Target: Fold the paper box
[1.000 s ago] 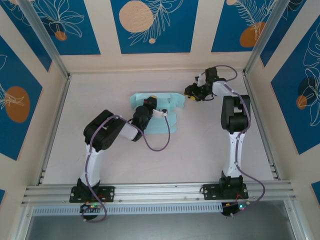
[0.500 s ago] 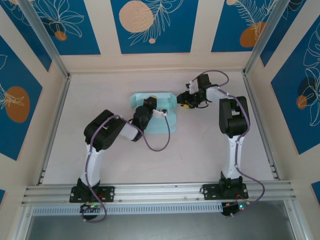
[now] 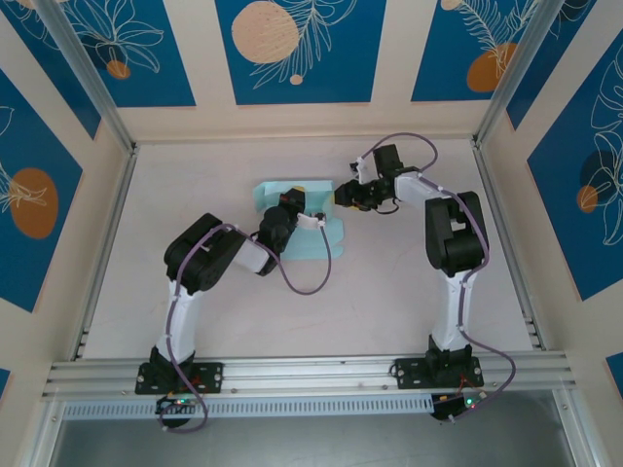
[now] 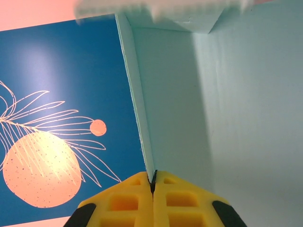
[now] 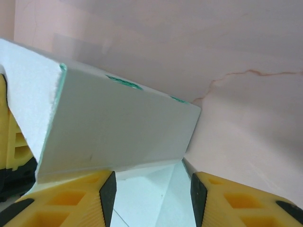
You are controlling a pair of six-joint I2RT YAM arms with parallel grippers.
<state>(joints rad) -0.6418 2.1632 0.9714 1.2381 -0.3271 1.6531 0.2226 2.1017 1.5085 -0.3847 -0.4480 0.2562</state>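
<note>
Lying on the table [image 3: 175, 185] a little beyond its middle, the box [image 3: 310, 241] is a pale blue sheet, partly folded, with both arms reaching onto it; the left arm [image 3: 209, 258] comes in from the near left and the left jaws sit over the middle of the sheet; the right arm [image 3: 453, 233] bends back in from the right and the right jaws meet the box at its right edge; in the left wrist view the yellow fingers [image 4: 128, 201] are pressed together, so the left jaws are clenched on the thin edge of a raised panel of the box [image 4: 236, 123], which runs straight away from them and joins a wider panel at a crease; beside that edge shows a blue wall panel [image 4: 61, 85] with an orange disc and pale leaf lines; in the right wrist view the yellow fingers [image 5: 66, 201] stand apart, so the right jaws are released; a tilted panel of the box [image 5: 123, 123] lies across the finger at that view's left, and more paper shows in the gap between the two, its edge just beside the other finger; behind it the table [image 5: 246, 47] is pale pink with a thin brownish line.
</note>
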